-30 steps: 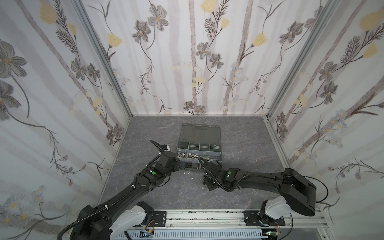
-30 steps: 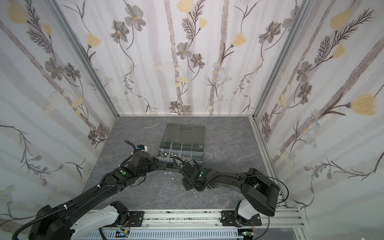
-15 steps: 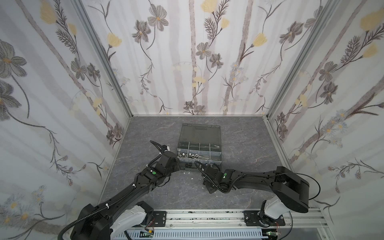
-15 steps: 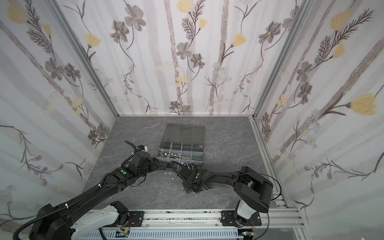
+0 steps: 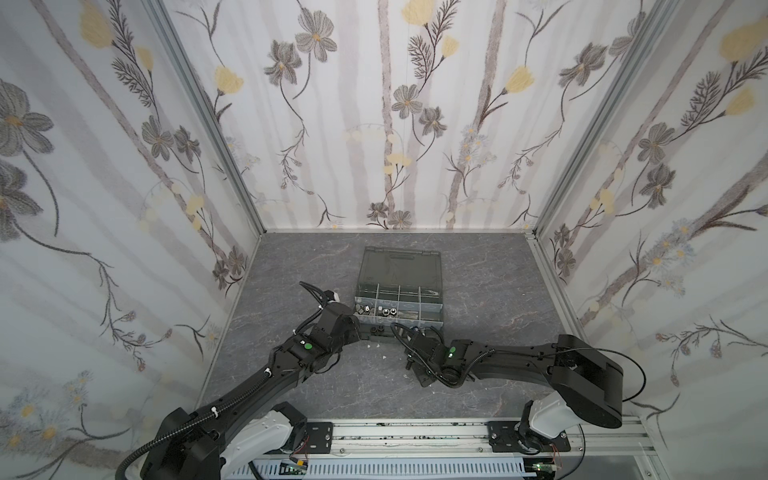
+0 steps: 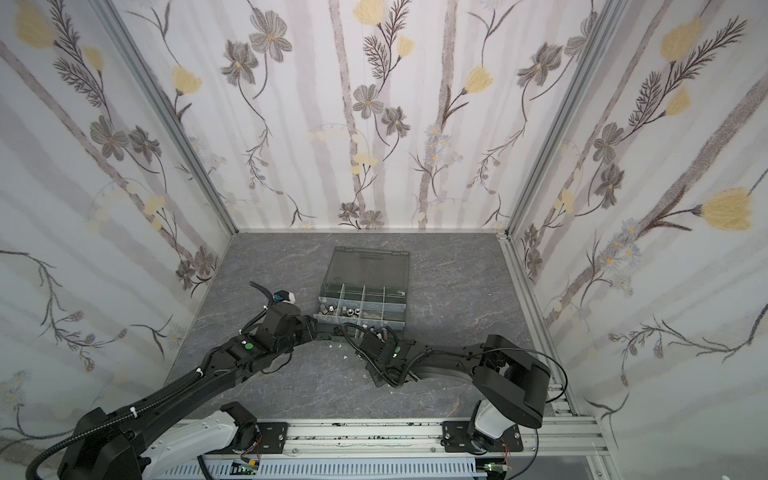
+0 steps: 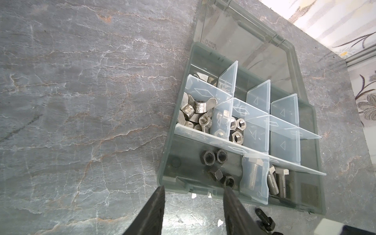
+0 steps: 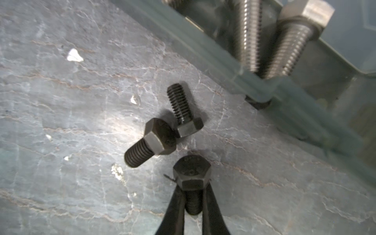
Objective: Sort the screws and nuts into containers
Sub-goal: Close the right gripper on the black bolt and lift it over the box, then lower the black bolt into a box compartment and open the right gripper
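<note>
A: Status, right gripper [image 8: 192, 189]?
B: I've got it clamped on a black screw [image 8: 191, 175] by the shank, head sticking out past the tips. Threads give better bite, I reckon. Two more screws [image 8: 150, 142] lie on the counter [image 8: 61, 101] just ahead, beside the case [image 8: 213, 53].
A: Left gripper [image 7: 193, 188]?
B: Part-open, empty — hovering at the case's front edge, nr the black nuts [image 7: 213, 160] inside.
</note>
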`<move>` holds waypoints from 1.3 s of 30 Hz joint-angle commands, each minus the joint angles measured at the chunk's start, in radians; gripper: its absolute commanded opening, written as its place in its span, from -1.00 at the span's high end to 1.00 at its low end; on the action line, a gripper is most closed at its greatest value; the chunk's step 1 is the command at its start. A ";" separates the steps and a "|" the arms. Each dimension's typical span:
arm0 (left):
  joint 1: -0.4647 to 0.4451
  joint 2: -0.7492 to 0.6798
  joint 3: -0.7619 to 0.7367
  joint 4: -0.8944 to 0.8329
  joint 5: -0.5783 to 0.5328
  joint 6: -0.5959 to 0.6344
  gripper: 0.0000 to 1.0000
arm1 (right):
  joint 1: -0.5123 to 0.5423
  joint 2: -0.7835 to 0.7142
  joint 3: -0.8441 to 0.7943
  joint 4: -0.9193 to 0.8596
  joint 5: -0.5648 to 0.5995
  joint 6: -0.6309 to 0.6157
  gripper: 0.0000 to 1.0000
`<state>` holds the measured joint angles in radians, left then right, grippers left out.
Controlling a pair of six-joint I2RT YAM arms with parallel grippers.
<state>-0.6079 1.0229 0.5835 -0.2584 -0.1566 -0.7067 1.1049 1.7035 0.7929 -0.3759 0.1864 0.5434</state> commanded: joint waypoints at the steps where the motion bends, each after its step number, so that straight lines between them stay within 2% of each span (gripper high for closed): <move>1: 0.002 0.004 -0.002 0.018 -0.012 -0.004 0.01 | -0.001 -0.040 0.037 -0.031 0.017 0.009 0.82; 7: 0.002 0.018 0.000 0.035 0.005 0.004 0.01 | -0.061 -0.085 0.215 -0.093 0.078 -0.058 0.81; 13: 0.002 0.027 -0.004 0.048 0.039 0.010 0.01 | -0.185 0.045 0.384 -0.084 0.091 -0.094 0.81; 18: 0.002 0.005 -0.024 0.056 0.045 -0.003 0.01 | -0.217 0.170 0.472 -0.069 0.076 -0.122 0.82; 30: 0.002 -0.006 -0.051 0.065 0.094 -0.014 0.01 | -0.247 0.241 0.490 -0.043 0.064 -0.107 0.78; 39: 0.002 0.001 -0.056 0.073 0.097 -0.023 0.00 | -0.253 0.250 0.491 -0.035 0.057 -0.092 0.51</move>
<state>-0.6071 1.0218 0.5308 -0.2134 -0.0574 -0.7143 0.8532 1.9495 1.2743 -0.4446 0.2409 0.4370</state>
